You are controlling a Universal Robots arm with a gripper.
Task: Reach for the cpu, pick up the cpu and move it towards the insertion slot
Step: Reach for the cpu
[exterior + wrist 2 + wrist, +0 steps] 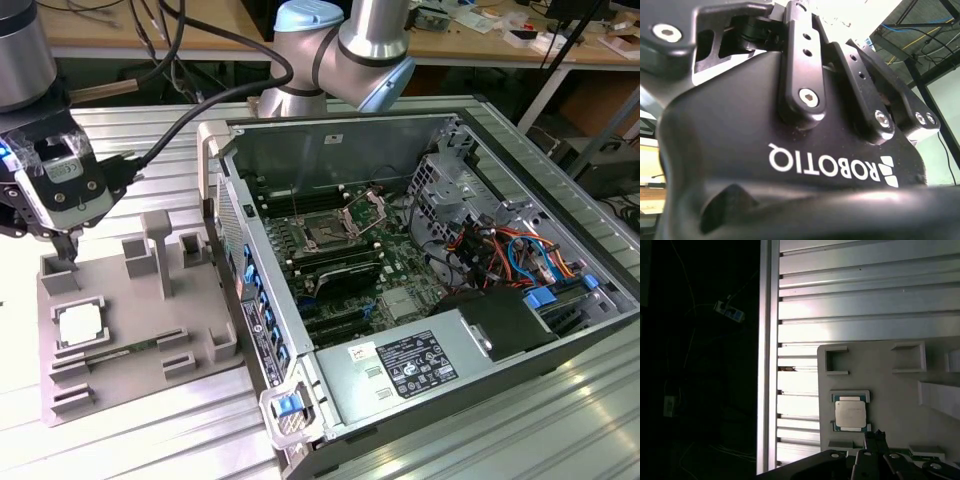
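Observation:
The cpu (80,322), a small square chip with a silver top, lies flat in a recess of the grey tray (150,375) at the exterior view's left. My gripper (65,255) hangs well above the tray, roughly over the cpu and apart from it. In the first wrist view the cpu (850,413) sits on the tray (890,380), close to the gripper's black links. The gripper's black body (790,150) shows in the second wrist view. The insertion slot (325,235) sits on the green board inside the open computer case, its steel bracket raised.
Upright posts (158,250) rise from the tray beside the cpu. The case wall (235,250) stands between the tray and the socket. A grey power-supply box (410,365) and coloured cables (500,255) lie in the case. The slatted table's edge (767,365) drops into darkness.

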